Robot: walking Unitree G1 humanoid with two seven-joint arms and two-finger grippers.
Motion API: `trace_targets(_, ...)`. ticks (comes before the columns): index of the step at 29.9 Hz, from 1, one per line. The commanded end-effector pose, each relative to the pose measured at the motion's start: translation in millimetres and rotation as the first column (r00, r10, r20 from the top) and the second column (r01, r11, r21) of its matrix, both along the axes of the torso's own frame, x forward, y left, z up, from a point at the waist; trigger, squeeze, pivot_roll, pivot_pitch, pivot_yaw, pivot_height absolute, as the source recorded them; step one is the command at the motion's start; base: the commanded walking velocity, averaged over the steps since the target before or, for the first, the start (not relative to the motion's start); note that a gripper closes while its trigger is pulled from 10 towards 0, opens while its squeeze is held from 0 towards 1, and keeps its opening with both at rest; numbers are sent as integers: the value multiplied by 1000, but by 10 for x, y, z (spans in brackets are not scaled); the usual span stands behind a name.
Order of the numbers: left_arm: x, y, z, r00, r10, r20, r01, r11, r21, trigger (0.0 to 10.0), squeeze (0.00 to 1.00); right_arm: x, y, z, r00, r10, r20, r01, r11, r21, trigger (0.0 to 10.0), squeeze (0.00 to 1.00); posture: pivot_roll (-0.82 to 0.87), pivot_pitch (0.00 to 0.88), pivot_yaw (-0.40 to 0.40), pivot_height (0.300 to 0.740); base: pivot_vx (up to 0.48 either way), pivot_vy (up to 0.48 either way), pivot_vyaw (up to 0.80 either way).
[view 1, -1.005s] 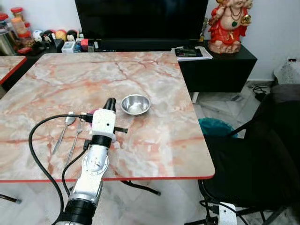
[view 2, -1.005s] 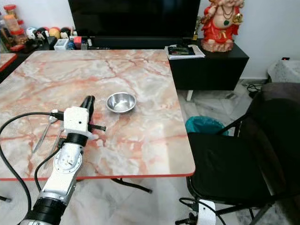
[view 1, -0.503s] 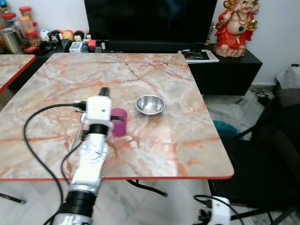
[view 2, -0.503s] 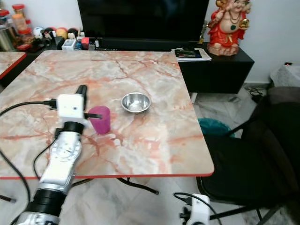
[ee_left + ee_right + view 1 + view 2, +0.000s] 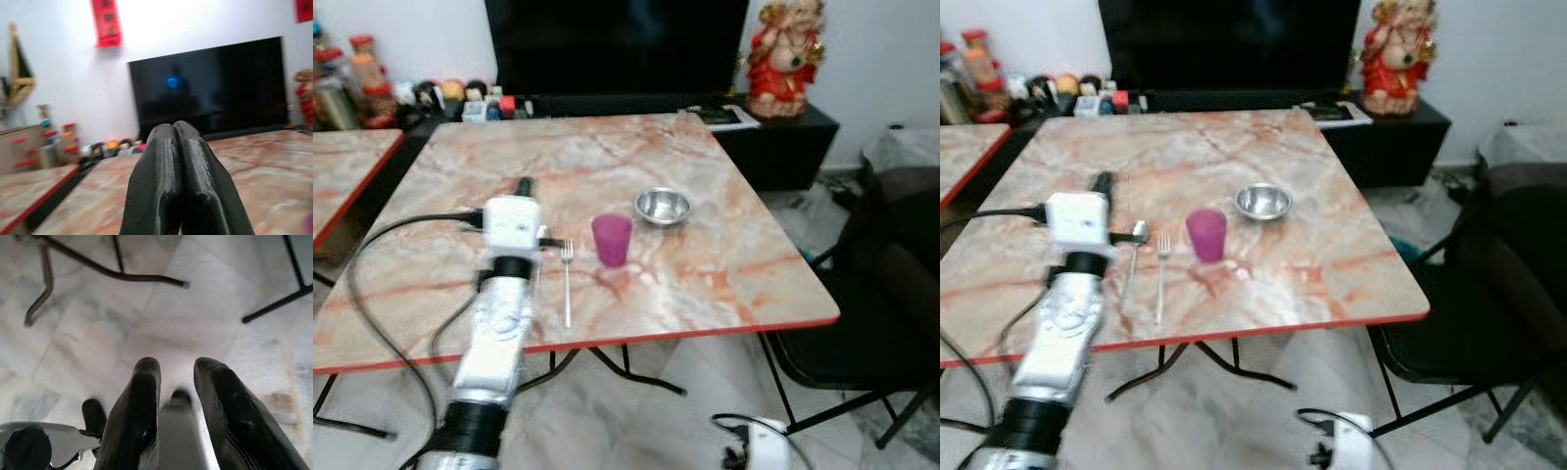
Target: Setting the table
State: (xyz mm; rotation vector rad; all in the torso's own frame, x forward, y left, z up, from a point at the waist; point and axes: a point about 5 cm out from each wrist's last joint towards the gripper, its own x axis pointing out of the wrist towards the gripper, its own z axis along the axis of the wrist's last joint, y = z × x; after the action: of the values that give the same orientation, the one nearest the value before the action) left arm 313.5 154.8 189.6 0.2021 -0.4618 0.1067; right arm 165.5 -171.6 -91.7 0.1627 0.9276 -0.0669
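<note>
On the marble table (image 5: 724, 274) stand a pink cup (image 5: 611, 240) and, just behind it to the right, a steel bowl (image 5: 663, 206). A fork (image 5: 567, 284) lies left of the cup, and a spoon (image 5: 1134, 250) lies left of the fork. My left gripper (image 5: 523, 184) hovers over the table to the left of the cutlery; its fingers (image 5: 161, 166) are pressed together with nothing between them. My right gripper (image 5: 177, 364) hangs over the floor with its fingers apart.
A black chair (image 5: 891, 294) stands at the table's right side. A second marble table (image 5: 342, 166) is at the left. Behind are a black TV (image 5: 617, 44), a red statue (image 5: 785, 59) and jars (image 5: 367, 78) on a low cabinet.
The camera has shifted, so the table sits further right and looks smaller. My left arm has swung left off the cup, uncovering the cup and the fork.
</note>
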Motion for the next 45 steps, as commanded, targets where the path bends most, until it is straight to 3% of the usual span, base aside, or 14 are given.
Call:
trace_targets(1,-42,-5,27,1000,-2,2,2,1000,-5,10000,0,45,-78,27,1000,-2,14,2,1000,-23,10000,0,-67,0,2,740,0,0,0)
trace_targets(9,-215,347,-75,986,160,-40,-158,987,33,10000,0,41,-33,21,1000,-2,12,2,1000,-16,10000,0,-49,0,14,740,0,0,0)
trace_targets(15,-368,818,-245,923,366,-120,-361,930,62,10000,0,35,-27,17,1000,-4,7,4,1000,-16,10000,0,-33,0,19,740,0,0,0)
trace_targets(16,-414,992,-339,883,439,-164,-430,898,92,10000,0,34,-22,16,1000,-2,6,2,1000,-16,10000,0,-31,0,24,740,0,0,0)
trace_targets(21,-500,1200,-517,824,505,-258,-504,861,75,10000,0,38,-16,17,1000,-5,7,5,1000,-14,10000,0,-32,0,37,740,0,0,0)
trace_targets(25,-680,1421,-944,701,546,-459,-576,813,87,10000,0,25,5,10,1000,-8,6,8,1000,-10,10000,0,-34,0,53,740,0,0,0)
trace_targets(26,-754,1463,-1158,646,523,-556,-580,810,89,10000,0,16,17,5,1000,-9,4,9,1000,-7,10000,0,-35,0,54,740,0,0,0)
trace_targets(27,-782,1441,-1308,629,457,-629,-554,831,49,10000,0,12,26,3,1000,-10,3,10,1000,-5,10000,0,-36,0,55,740,0,0,0)
trace_targets(32,-792,1426,-1345,625,433,-650,-546,837,32,10000,0,10,28,2,1000,-10,3,10,1000,-5,10000,0,-36,0,55,740,0,0,0)
trace_targets(34,-862,1209,-1744,581,256,-773,-389,921,13,10000,0,-20,41,-12,1000,-6,-7,6,1000,-3,10000,0,-46,0,51,740,0,0,0)
trace_targets(35,-897,1136,-1857,560,202,-804,-338,941,0,10000,0,-29,42,-16,1000,-5,-10,5,1000,-4,10000,0,-44,0,49,740,0,0,0)
trace_targets(37,-938,999,-2070,486,126,-865,-240,971,6,10000,0,-30,30,-16,1000,-1,-12,1,1000,-8,10000,0,-44,0,39,740,0,0,0)
trace_targets(38,-951,901,-2208,423,84,-902,-165,986,14,10000,0,-17,11,-10,1000,1,-11,-2,1000,-14,10000,0,-47,0,32,740,0,0,0)
trace_targets(45,-932,717,-2376,309,12,-951,-57,998,-6,10000,0,62,-48,28,1000,-5,8,5,1000,-31,10000,0,-66,0,19,740,0,0,0)
